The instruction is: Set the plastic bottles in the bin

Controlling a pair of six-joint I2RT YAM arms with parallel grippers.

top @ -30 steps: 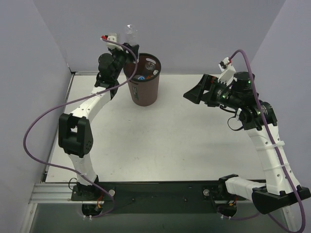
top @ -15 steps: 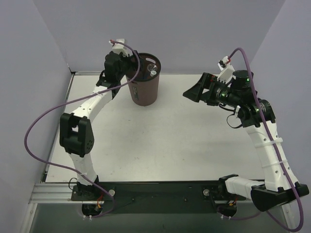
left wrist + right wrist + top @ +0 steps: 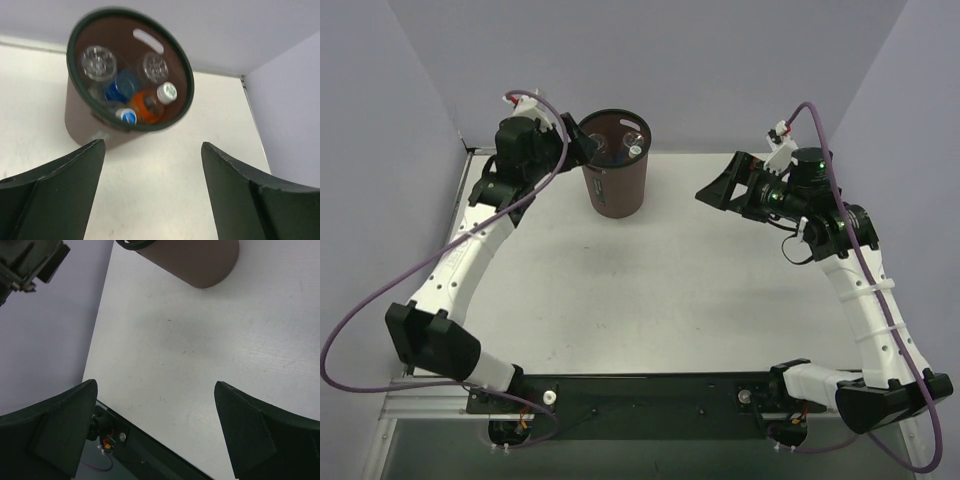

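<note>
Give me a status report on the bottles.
Left fingers open, empty. Right fingers open, empty. Bottles inside bin. Nothing in the way.

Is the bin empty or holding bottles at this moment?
Holding bottles. The left wrist view looks into the bin and shows an orange-tinted bottle and clear bottles inside.

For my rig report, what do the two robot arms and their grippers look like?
The left arm and right arm have white shells with black joint housings. The left gripper and right gripper are black, with two broad wedge-shaped fingers. A purple cable loops along each arm.
</note>
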